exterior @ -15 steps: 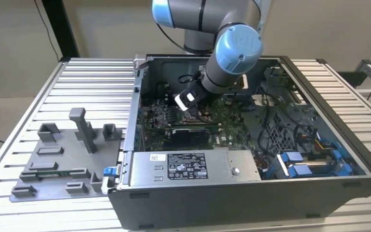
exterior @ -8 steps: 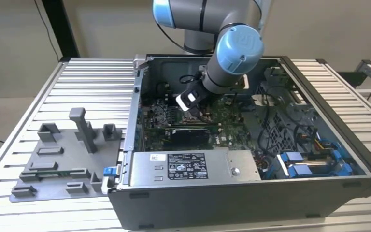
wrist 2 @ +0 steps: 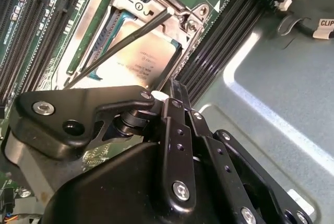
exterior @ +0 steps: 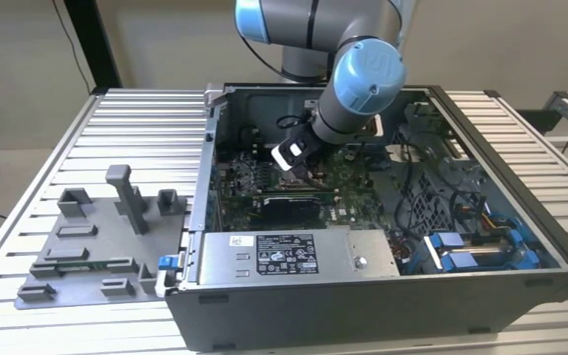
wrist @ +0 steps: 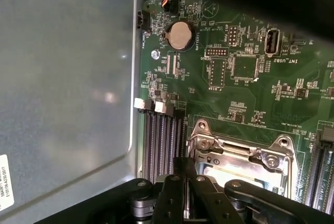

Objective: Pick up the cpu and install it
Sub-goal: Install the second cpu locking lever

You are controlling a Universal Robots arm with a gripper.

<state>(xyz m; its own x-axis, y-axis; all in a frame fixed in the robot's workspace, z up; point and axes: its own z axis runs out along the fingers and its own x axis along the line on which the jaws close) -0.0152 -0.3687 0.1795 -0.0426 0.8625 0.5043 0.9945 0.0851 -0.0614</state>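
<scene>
While you look at the exterior view, note that the arm reaches down into the open computer case, and its gripper hangs low over the green board, right above the metal-framed socket. The chip itself is hidden there by the wrist and tool. On the slatted table, toward the exterior view's left, the grey fixture stands right beside the case.

Turn to the second wrist view: the chip lies flat, silvery top up, inside the socket frame, with a thin dark lever crossing over it at a slant. The chip sits just beyond the gripper's tip, straight ahead of it, and you cannot tell whether the two touch. The dark finger links run close together to a narrow point, so the jaws look drawn together with nothing clamped between them; I judge the chip already seated.

In the first wrist view, the frame's edge and a pale strip of the chip show above the black links, which cut off the rest. The round coin battery lies farther along the board.
</scene>
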